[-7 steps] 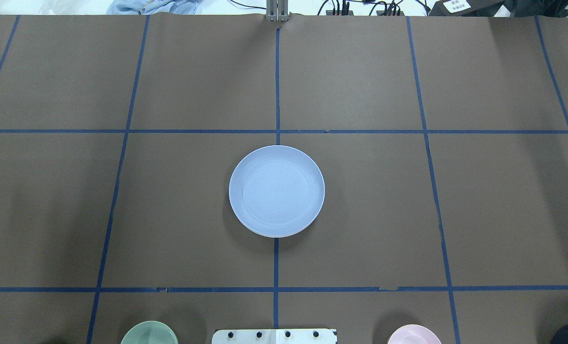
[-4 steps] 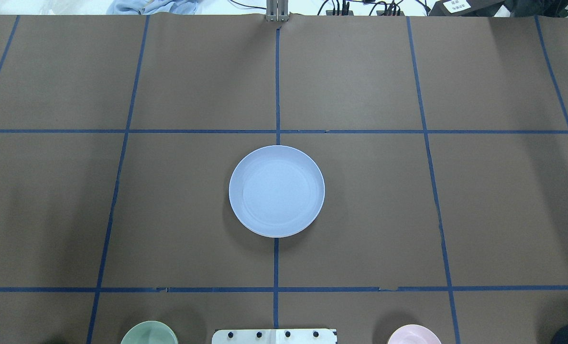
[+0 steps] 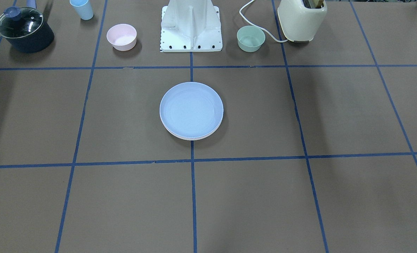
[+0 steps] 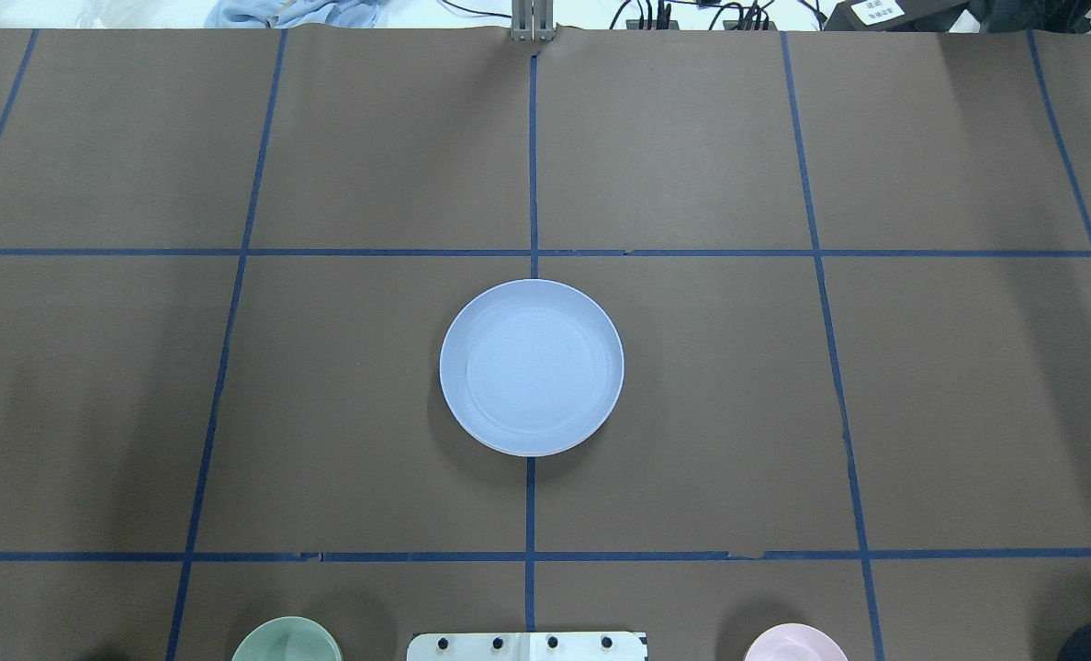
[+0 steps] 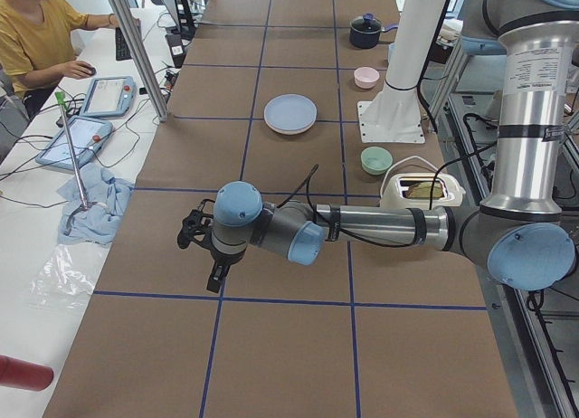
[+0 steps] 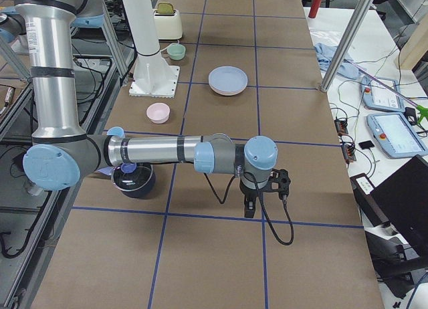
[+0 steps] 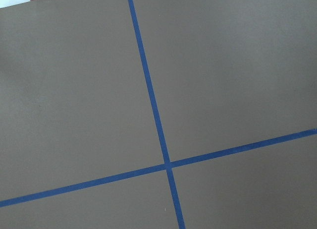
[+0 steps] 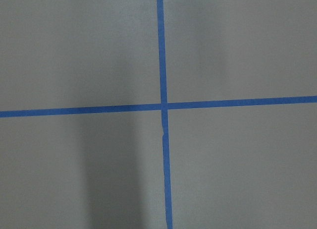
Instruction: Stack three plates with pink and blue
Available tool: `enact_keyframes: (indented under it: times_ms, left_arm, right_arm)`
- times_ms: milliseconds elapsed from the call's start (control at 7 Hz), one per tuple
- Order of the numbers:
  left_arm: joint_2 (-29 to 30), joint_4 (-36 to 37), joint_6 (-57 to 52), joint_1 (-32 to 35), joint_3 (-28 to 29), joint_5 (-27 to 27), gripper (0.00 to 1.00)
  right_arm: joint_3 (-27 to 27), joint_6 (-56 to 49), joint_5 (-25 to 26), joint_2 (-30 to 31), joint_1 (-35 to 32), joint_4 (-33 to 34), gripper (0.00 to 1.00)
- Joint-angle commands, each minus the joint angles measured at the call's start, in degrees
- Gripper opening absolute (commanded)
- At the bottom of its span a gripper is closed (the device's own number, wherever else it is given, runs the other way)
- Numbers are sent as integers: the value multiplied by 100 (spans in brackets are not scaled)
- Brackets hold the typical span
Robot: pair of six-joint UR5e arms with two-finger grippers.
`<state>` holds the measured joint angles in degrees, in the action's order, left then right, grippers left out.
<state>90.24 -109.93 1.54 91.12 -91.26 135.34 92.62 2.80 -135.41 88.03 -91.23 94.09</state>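
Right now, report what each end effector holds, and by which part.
Nothing visible. The left end effector and right end effector hang bare over the table; the three plates sit stacked, apart from both.

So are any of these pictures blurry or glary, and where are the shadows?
Nothing looks badly blurred. Right wrist view: a broad soft shadow band runs down the brown paper, left of the tape cross. Front-facing view: small glints on the glass pot lid. Overhead view: the blue plate casts a soft shadow lower-left.
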Motion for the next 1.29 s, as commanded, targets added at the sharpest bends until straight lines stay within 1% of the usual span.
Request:
enact_keyframes:
  times_ms: [0, 857, 1143]
  left_arm:
    - [20, 16, 4, 2, -15, 44, 100]
    - [-6, 7, 4, 11, -50, 62, 100]
    - [-50, 7, 4, 11, -199, 53, 100]
  right_arm:
    - [-8, 1, 6, 21, 0, -23, 100]
    - [71, -8, -3, 13, 18, -49, 100]
    - [71, -8, -3, 21, 26, -49, 100]
